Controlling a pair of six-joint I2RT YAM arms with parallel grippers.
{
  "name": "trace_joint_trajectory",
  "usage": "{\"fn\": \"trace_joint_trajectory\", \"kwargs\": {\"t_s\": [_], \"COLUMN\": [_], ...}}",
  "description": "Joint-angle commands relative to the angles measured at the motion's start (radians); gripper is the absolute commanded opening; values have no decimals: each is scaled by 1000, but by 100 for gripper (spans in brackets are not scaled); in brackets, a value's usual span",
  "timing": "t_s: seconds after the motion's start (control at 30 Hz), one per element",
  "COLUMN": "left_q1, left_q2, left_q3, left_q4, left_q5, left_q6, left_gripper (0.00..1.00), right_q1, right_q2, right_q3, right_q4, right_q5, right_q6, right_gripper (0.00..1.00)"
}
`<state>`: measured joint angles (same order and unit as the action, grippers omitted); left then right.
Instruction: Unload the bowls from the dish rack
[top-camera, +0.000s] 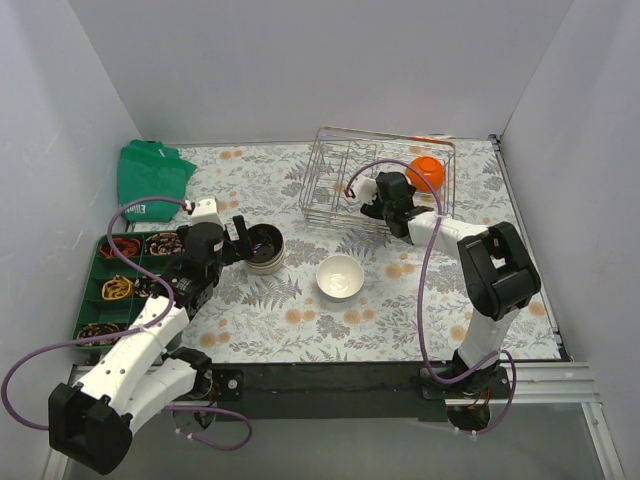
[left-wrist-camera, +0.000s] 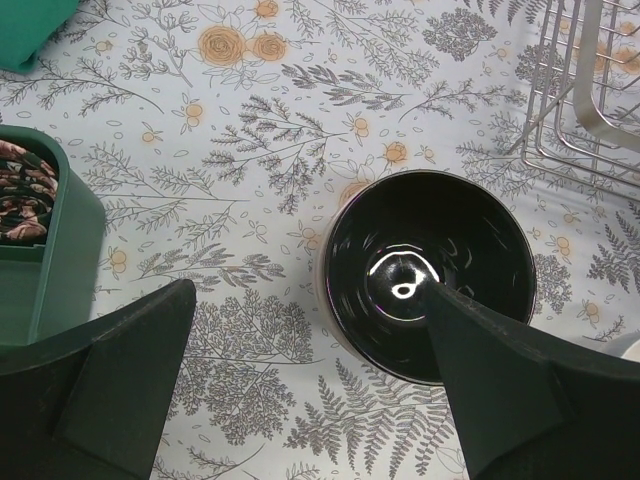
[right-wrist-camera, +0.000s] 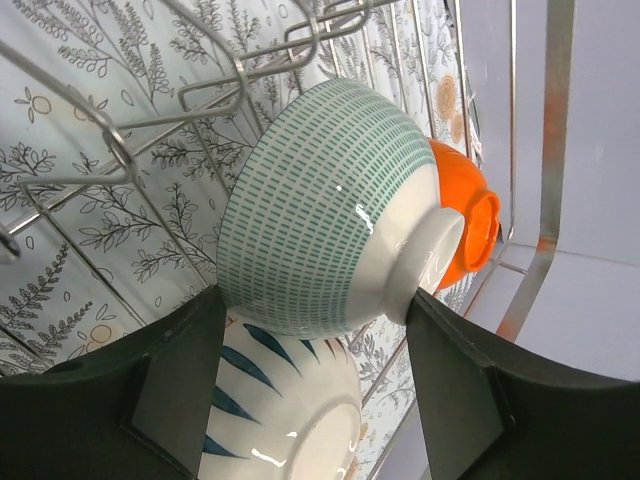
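Observation:
The silver wire dish rack (top-camera: 345, 180) stands at the back right with an orange bowl (top-camera: 426, 172) in its right end. My right gripper (top-camera: 398, 215) reaches into the rack. In the right wrist view it (right-wrist-camera: 315, 310) is shut on a white bowl with a teal dash pattern (right-wrist-camera: 320, 210), fingers on its rim and foot. A white bowl with blue strokes (right-wrist-camera: 280, 420) lies just below and the orange bowl (right-wrist-camera: 470, 225) just behind. My left gripper (left-wrist-camera: 315, 390) is open, its right finger over a glossy black bowl (left-wrist-camera: 430, 270). That bowl (top-camera: 265, 248) tops a short stack. A white bowl (top-camera: 340, 277) sits mid-table.
A green compartment tray (top-camera: 100, 262) with small coloured items stands at the left, close to my left arm; its corner shows in the left wrist view (left-wrist-camera: 50, 260). A green cloth (top-camera: 152, 170) lies at the back left. Walls enclose the table.

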<state>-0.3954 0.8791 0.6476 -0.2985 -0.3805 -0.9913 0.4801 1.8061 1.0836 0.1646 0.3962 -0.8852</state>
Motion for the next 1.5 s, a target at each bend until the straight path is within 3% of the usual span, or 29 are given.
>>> {"fn": "trace_joint_trajectory", "kwargs": {"t_s": [0.0, 0.3, 0.83, 1.13, 1.47], "left_q1": [-3, -3, -3, -3, -13], "left_q2": [-29, -45, -55, -12, 57], "left_q3": [-5, -5, -9, 41, 104], "left_q4": [18, 19, 62, 93, 170], "left_q5": [5, 17, 146, 310, 486], "left_q6": [3, 2, 13, -21, -136], "left_gripper": [98, 98, 98, 98, 98], "right_q1": [-3, -8, -37, -43, -41], "right_q2": [-94, -123, -318, -447, -609], "right_q3": [35, 84, 70, -3, -164], "right_q4": [35, -5, -48, -30, 150], "right_q5": [10, -36, -169, -350, -701], "right_q6": [92, 229, 698, 978, 1242], "right_gripper": [34, 31, 28, 29, 29]}}
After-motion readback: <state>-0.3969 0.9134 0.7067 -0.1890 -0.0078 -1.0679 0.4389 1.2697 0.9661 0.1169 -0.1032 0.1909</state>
